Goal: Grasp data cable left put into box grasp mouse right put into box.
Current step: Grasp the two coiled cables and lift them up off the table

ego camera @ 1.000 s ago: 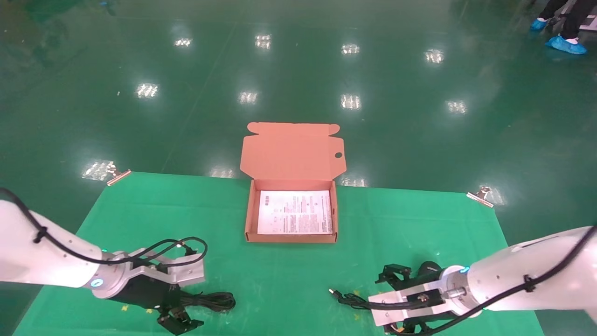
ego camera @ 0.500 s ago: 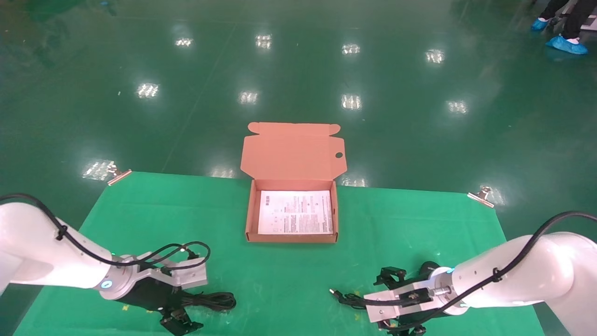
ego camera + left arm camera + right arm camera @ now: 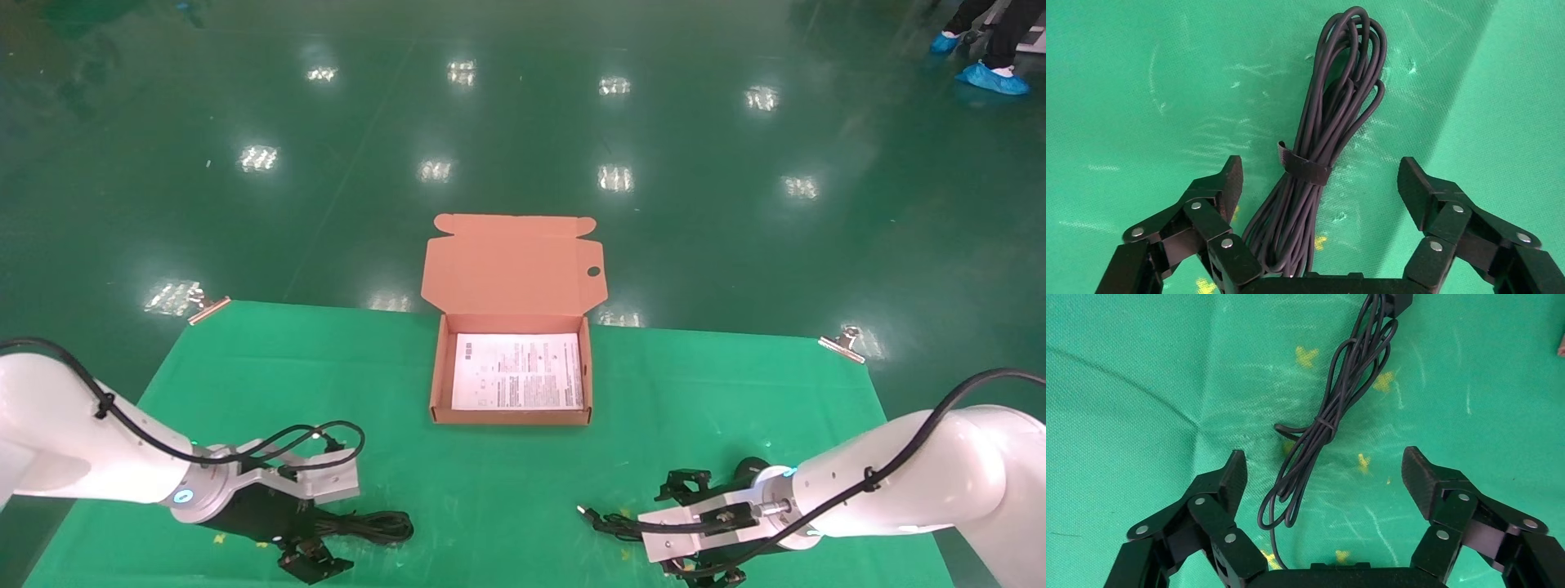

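Left gripper, open, straddles the cable near the bench's front-left corner, bundle running lengthwise between its jaws; right gripper, open, over the mouse's cord.

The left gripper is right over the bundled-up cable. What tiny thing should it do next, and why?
Probably close its fingers. In the left wrist view the left gripper is open, with the data cable lying on the green mat between its two fingers, near its strap. Nothing is gripped yet, and the box waits open, so closing on the bundle looks like the natural next step.
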{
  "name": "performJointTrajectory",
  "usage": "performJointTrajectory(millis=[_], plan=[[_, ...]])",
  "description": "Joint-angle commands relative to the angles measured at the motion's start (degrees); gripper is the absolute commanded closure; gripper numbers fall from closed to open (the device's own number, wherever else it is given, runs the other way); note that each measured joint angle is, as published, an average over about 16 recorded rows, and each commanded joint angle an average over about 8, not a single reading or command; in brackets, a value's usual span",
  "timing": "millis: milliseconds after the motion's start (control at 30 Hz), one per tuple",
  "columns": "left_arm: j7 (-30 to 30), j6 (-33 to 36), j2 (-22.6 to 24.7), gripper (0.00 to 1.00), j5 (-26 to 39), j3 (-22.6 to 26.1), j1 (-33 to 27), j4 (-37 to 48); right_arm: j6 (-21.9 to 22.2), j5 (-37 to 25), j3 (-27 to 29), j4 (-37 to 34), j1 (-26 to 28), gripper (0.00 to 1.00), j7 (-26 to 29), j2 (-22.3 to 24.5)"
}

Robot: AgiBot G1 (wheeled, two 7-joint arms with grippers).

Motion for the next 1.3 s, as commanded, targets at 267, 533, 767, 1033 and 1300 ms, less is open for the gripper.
performJointTrajectory(millis=[267,533,767,1033,1300], plan=[[-0.25,0.32,-0.2,1.0,-0.03,-0.01,0.17,-0.8,-0.28,0.09,0.06,0.5,0.01,1.0,0.24,0.2],[-0.34,0.46,-0.26,1.0,-0.07,-0.01,0.22,-1.12,-0.36,0.12,0.09,0.7,0.01,1.0,0.34,0.27],[-0.38,0.5,-0.3,1.0,-0.1,-0.01,0.25,-1.26,-0.39,0.15,0.12,0.78,0.01,1.0,0.37,0.3],[-0.41,0.54,-0.33,1.0,-0.11,-0.01,0.27,-1.34,-0.41,0.18,0.14,0.82,0.01,1.0,0.41,0.32],[-0.41,0.55,-0.34,1.0,-0.11,-0.01,0.29,-1.34,-0.41,0.23,0.2,0.82,0.06,1.0,0.47,0.39]])
